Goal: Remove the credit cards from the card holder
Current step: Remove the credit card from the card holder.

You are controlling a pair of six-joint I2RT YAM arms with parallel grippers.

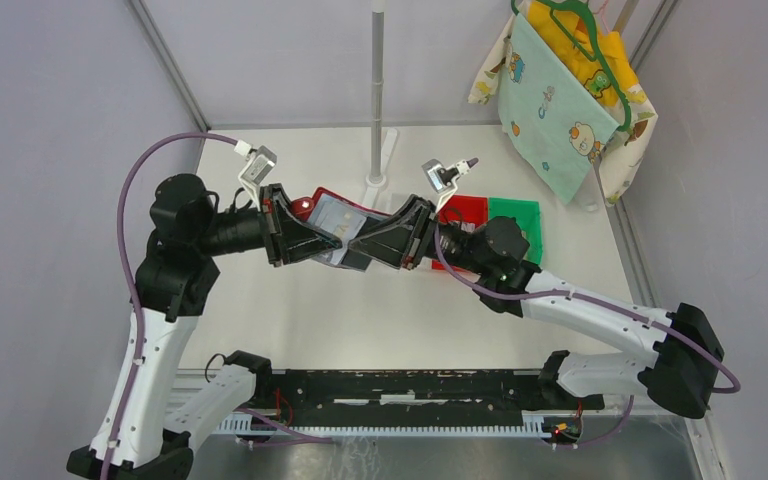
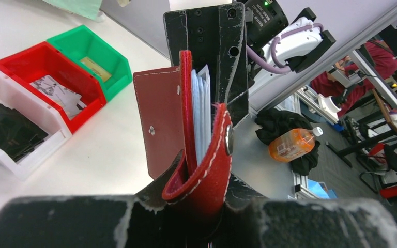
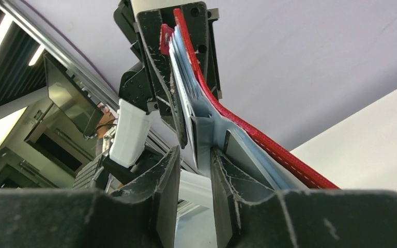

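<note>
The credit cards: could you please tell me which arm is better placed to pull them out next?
Right. The left gripper clamps the card holder, while the right gripper straddles an edge of the credit cards.

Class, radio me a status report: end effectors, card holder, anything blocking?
Left end effector shut on card holder. Right end effector open, astride credit cards. No obstruction.

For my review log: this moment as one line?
left gripper: shut on holder | right gripper: astride cards, grip unclear | cards: in holder
</note>
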